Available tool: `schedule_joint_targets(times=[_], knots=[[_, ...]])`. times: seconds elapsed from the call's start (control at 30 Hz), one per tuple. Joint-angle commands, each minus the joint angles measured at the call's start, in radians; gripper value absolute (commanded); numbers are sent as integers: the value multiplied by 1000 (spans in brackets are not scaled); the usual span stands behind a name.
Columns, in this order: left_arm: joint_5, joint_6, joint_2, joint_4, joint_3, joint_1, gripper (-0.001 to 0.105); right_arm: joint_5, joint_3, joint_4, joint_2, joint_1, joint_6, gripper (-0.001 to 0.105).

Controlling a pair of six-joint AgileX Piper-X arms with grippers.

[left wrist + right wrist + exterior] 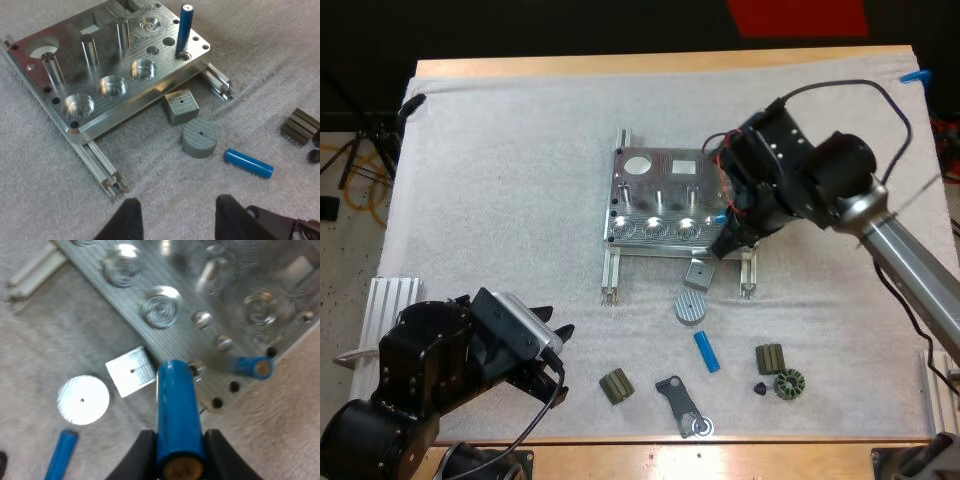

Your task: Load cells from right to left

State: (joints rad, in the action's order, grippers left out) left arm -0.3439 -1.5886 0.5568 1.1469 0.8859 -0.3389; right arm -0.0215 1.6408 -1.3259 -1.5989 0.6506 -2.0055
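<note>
The metal fixture (pixel 655 200) lies mid-mat on two rails. My right gripper (pixel 728 238) hovers at its front right corner, shut on a blue cylinder (pixel 176 405) that points down over the fixture's (pixel 165 310) front edge, above the grey cube (pixel 131 371). A second blue cylinder (pixel 183 30) stands upright in a hole at the fixture's (pixel 120 65) right corner. A third blue cylinder (pixel 706 351) lies on the mat in front. My left gripper (pixel 558 350) is high at the front left, open, with nothing between its fingers (pixel 127 222).
A grey cube (pixel 698 273) and a ribbed grey disc (pixel 689 308) sit just in front of the fixture. Dark ribbed parts (pixel 615 385) (pixel 770 358), a round dark part (pixel 788 384) and a dark bracket (pixel 680 405) lie along the mat's front. A white rail piece (pixel 390 300) is at the left edge.
</note>
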Motion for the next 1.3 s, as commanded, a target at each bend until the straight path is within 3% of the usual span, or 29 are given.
schedule_joint_targets(times=[0.0, 0.47, 0.67, 1.27], knots=[[4, -7, -6, -9, 8, -4, 35, -5, 23, -4, -11, -7, -13, 19], [4, -7, -6, -9, 8, -4, 35, -57, 198, -133, -216, -7, -17, 19], [4, -7, -6, -7, 8, -4, 35, -128, 200, -158, -262, -14, -20, 19], [-8, -7, -6, -6, 8, -4, 35, -130, 200, -94, -319, -42, -44, 19]])
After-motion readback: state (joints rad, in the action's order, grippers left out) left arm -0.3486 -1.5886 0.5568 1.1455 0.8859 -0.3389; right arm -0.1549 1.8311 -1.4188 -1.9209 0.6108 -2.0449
